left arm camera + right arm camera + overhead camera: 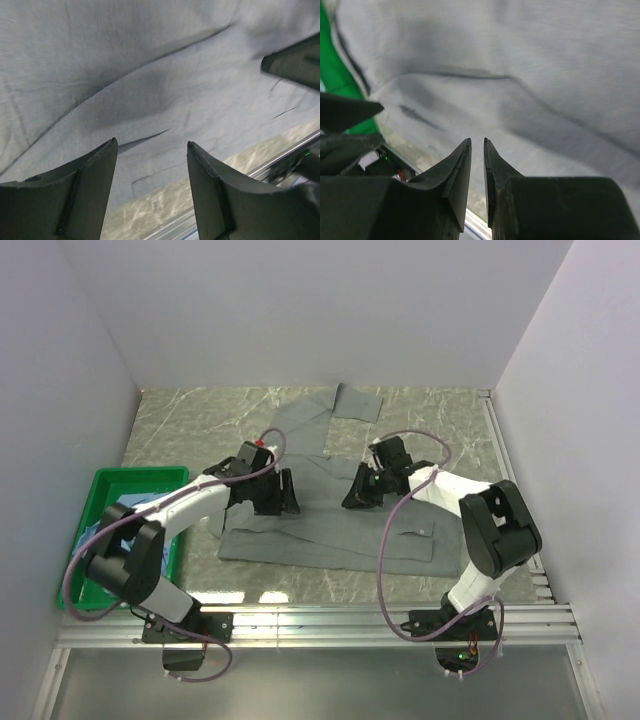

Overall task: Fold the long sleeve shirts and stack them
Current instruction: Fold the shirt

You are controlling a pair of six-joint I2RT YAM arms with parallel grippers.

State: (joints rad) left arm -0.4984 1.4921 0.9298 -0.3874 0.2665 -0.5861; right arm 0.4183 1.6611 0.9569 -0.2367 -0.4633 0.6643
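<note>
**Overhead view.** The grey-green long sleeve shirt (330, 532) lay spread across the middle of the marbled counter (200, 420), its long edge parallel to the near rail. 1 sleeve (355, 400) reached toward the far wall, and a chest pocket (425, 531) showed near the right end. Both arms leaned inward over the cloth. The left hand (278, 495) stood over the shirt's left half and the right hand (358, 492) over its centre, near each other but apart. A green plastic bin (140, 474) sat on the counter at the left, just beside the shirt's left end. Some pale blue material (88, 536) showed in the bin, largely hidden by the left arm and too small to identify.

**Left wrist view.** The left hand (152, 145) was spread wide, with nothing between its 2 fingers (95, 170). Creased shirt cloth (150, 75) lay below it, and a strip of counter (150, 212) showed beyond the hem. The right hand (292, 62) entered at the upper right.

**Right wrist view.** The right hand (477, 142) was drawn almost closed, leaving only a thin slit, and no cloth was seen in that slit. The shirt (545, 75) filled the field behind it, with the bin (335, 75) at the left edge.
</note>
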